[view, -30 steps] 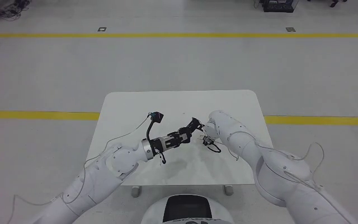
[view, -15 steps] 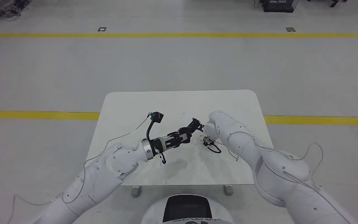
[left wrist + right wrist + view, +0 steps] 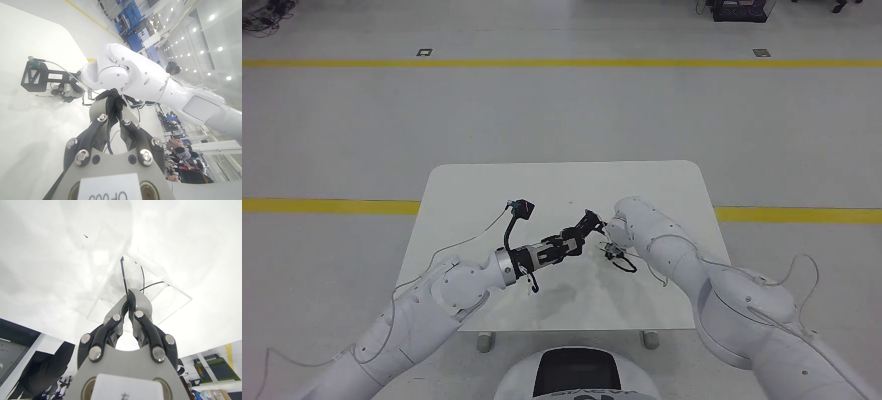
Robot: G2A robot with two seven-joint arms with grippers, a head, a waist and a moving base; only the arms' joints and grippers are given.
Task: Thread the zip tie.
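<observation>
No shift was noted over the last second: both arms were held still at the centre of the top view. The right gripper [image 3: 128, 295] was clamped on the thin black plastic zip tie [image 3: 123, 273], its tip free against a clear acrylic plate [image 3: 175, 302]. The left gripper [image 3: 113, 97] was pinched on a black strand, judged the same tie. Threading was judged unfinished. Surface: white rounded table [image 3: 472, 200]. Room: grey floor, yellow lines [image 3: 342, 205].

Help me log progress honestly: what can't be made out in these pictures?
- Right wrist view: the lower end of the zip tie is hidden inside the shut right gripper.
- Left wrist view: the shut left gripper hides where the black strand ends.
- Top view: the zip tie is too small to trace between the grippers.
- Whether it is threaded: cannot tell.
</observation>
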